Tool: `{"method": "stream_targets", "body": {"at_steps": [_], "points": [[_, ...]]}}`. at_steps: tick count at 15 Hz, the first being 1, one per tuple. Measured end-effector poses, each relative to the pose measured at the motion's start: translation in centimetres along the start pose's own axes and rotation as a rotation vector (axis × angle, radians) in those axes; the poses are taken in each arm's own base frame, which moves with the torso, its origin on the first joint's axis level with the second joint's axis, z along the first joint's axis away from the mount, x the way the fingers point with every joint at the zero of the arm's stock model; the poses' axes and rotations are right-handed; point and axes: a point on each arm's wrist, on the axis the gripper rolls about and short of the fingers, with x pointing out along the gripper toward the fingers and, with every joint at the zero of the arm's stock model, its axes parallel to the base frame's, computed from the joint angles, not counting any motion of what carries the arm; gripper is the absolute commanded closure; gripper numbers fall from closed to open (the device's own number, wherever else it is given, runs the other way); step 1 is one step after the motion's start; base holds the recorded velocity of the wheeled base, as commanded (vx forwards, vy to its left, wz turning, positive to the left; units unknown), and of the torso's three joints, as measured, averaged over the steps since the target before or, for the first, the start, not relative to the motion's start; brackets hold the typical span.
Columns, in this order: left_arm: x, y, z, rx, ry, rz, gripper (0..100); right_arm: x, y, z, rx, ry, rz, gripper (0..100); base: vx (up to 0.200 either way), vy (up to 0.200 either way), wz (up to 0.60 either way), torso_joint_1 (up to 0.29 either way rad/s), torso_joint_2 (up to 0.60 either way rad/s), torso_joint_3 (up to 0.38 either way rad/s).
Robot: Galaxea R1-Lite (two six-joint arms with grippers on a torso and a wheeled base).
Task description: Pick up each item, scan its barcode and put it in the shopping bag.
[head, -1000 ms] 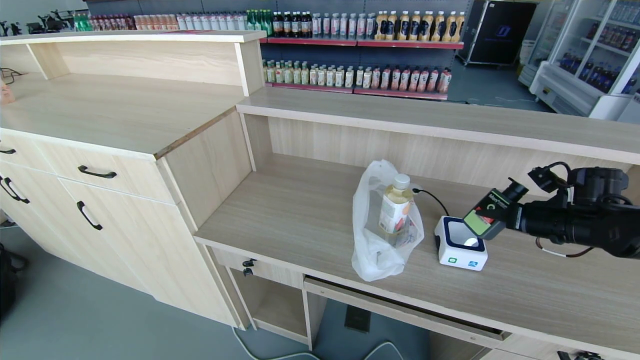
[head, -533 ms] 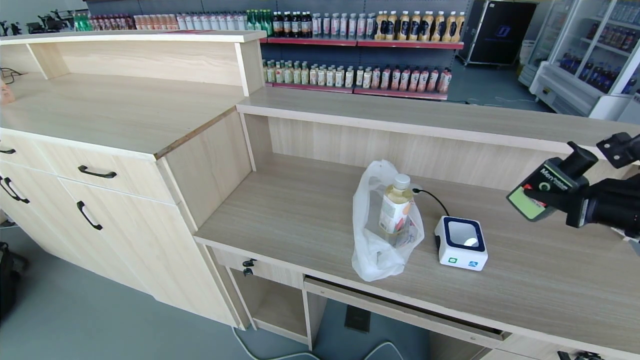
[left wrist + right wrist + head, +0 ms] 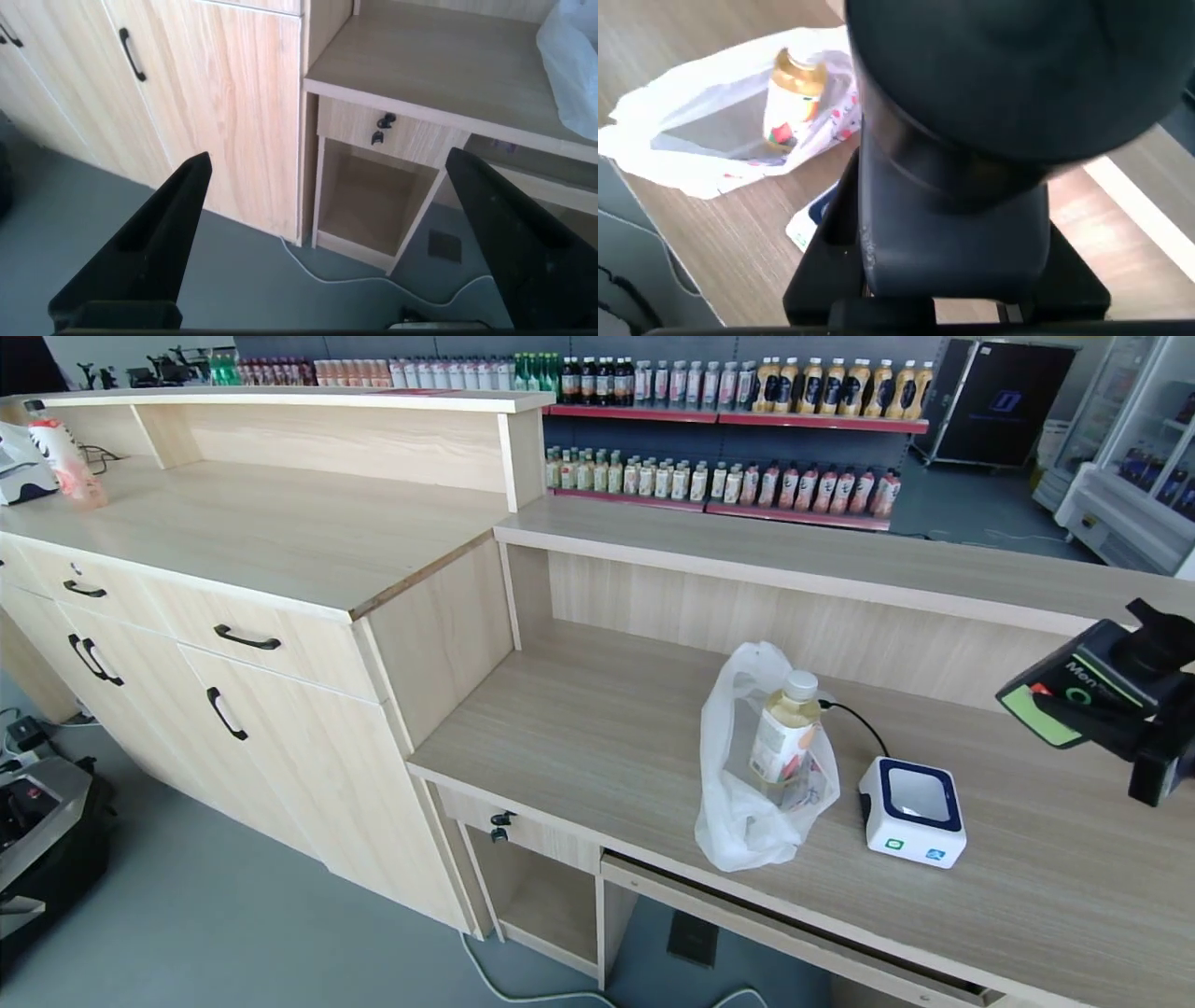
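A white plastic shopping bag stands open on the lower counter with a yellow-tea bottle upright inside it. Just right of the bag sits the small white barcode scanner, window facing up. My right gripper is shut on a dark container with a green end, held in the air up and to the right of the scanner. In the right wrist view that dark container looms close, to the right of the bag and the bottle. My left gripper hangs open and empty before the cabinet fronts.
A taller counter with drawers stands to the left, with a pink bottle at its far end. A raised ledge runs behind the lower counter. The scanner's black cable trails behind the bag. Shelves of bottles line the back.
My right arm carried the dark container from just above the scanner up and off to the right. The head camera then turned, shifting the whole picture to the right.
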Motion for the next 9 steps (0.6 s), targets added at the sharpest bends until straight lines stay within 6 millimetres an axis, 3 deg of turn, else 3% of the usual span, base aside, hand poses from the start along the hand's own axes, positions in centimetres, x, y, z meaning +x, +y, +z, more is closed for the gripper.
{"method": "stream_targets", "body": {"at_steps": [2,4,9], "points": [[0.0,0.0,0.0,0.0,0.0,0.0,0,1.7,1.6,0.9,0.018,-0.058,0.108,100,0.0,0.0,0.0,0.0,0.0,0.0],[0.0,0.0,0.0,0.0,0.0,0.0,0,4.0,3.3,0.3,0.057,-0.05,0.225,100,0.0,0.0,0.0,0.0,0.0,0.0],[0.0,0.0,0.0,0.0,0.0,0.0,0,8.6,5.9,-4.4,0.168,0.093,0.385,100,0.0,0.0,0.0,0.0,0.0,0.0]]}}
